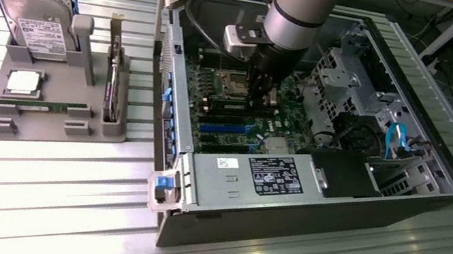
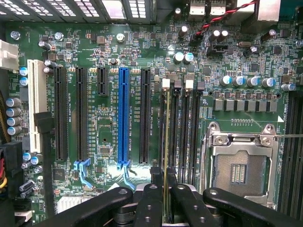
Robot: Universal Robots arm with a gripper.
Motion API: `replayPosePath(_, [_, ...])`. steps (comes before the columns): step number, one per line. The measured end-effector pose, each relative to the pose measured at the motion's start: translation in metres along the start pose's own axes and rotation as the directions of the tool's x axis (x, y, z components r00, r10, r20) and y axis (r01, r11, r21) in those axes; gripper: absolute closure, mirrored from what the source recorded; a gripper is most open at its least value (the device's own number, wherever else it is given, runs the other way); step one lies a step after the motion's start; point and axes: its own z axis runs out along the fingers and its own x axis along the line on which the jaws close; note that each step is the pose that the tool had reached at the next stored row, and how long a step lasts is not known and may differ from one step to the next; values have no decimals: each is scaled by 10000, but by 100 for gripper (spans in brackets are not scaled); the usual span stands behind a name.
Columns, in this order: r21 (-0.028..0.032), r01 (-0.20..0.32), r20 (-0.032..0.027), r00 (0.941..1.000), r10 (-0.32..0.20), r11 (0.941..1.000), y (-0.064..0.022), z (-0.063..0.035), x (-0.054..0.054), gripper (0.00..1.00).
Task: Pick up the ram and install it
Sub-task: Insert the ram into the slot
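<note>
Wrist view | end effector (image 2: pixel 165 201) clamped on the ram (image 2: pixel 166 142), which stands edge-on along the black memory slots (image 2: pixel 182 137) beside the CPU socket (image 2: pixel 239 172) | exterior view | open computer case (image 1: pixel 282 236) holds the motherboard (image 1: pixel 287 122), end effector reaching inside | grey tray (image 1: pixel 41 129) on the surface (image 1: pixel 41 192) holds hard drive (image 1: pixel 36 26), processor chip (image 1: pixel 24 83), second green stick (image 1: pixel 36 105)
</note>
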Motion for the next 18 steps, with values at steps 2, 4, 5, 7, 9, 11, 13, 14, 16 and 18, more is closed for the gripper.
replayPosePath(2, [-2,1,-5,10000,-1,10000,0,2,-6,86])
replayPosePath(4, [-3,1,-9,10000,-1,10000,0,3,-7,86])
replayPosePath(5, [-3,0,-10,10000,0,10000,0,4,-7,86])
replayPosePath(7, [-5,1,-9,10000,-1,10000,1,4,-7,86])
replayPosePath(9, [-6,2,-15,10000,-2,10000,0,6,-7,86])
replayPosePath(11, [-6,5,-34,10000,-5,10000,0,7,-7,86])
replayPosePath(13, [-7,6,-50,10000,-6,10000,0,7,-7,86])
replayPosePath(14, [-7,7,-56,10000,-7,10000,0,7,-6,86])
replayPosePath(16, [-7,7,-65,10000,-7,10000,0,7,-7,86])
replayPosePath(18, [-7,8,-67,10000,-8,10000,0,7,-7,86])
